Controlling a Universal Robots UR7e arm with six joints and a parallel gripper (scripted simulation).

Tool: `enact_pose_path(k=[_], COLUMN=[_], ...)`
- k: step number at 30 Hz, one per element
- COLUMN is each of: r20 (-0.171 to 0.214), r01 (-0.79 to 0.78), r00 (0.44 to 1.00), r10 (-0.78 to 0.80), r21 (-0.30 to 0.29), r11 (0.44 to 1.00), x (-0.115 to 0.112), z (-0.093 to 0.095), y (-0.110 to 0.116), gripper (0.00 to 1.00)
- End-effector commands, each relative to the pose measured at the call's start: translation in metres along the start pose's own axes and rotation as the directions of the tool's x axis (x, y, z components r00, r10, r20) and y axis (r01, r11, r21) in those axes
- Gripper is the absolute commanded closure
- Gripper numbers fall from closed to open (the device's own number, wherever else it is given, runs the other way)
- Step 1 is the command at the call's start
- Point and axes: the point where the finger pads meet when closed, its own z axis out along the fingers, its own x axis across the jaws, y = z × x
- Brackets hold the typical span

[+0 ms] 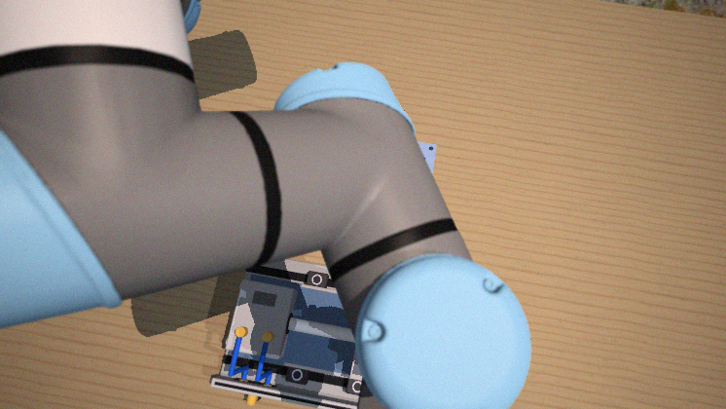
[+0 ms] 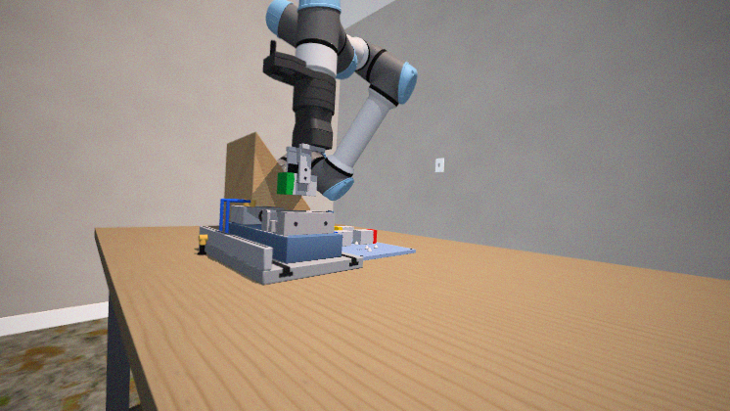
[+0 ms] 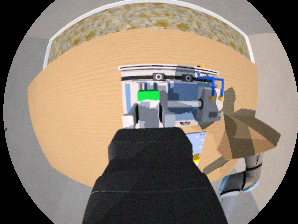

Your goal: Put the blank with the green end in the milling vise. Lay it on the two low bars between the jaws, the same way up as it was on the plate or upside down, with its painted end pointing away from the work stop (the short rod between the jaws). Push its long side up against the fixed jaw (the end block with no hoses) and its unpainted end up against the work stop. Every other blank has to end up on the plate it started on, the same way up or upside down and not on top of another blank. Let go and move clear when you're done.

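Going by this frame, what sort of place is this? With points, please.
Probably a machine-tending practice bench set up in an ordinary room: a milling vise [image 2: 314,248] [image 3: 185,112] on a wooden table [image 2: 433,326] [image 3: 75,110], patterned carpet [image 2: 56,362] [image 3: 150,17], a wall outlet or switch [image 2: 438,164].
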Motion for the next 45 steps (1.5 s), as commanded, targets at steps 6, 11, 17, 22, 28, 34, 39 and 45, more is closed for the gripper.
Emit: enact_pose_path(k=[6,11,17,22,28,34,39,45], r20=[0.001,0.001,0.001,0.001,0.001,0.001,0.001,0.001], r01=[0.0,0.0,0.0,0.0,0.0,0.0,0.0,0.0], r00=[1.0,1.0,1.0,1.0,1.0,1.0,1.0,1.0], r10=[0.0,0.0,0.0,0.0,0.0,0.0,0.0,0.0], r21=[0.001,0.001,0.001,0.001,0.001,0.001,0.001,0.001], r11=[1.0,1.0,1.0,1.0,1.0,1.0,1.0,1.0], x=[0.001,0.001,0.001,0.002,0.002,0.002,0.002,0.002], z=[-0.001,-0.001,-0.001,0.023,0.029,0.029,0.029,0.029], y=[0.001,0.001,0.001,0.002,0.002,0.002,0.002,0.002], gripper=[1.0,1.0,1.0,1.0,1.0,1.0,1.0,1.0])
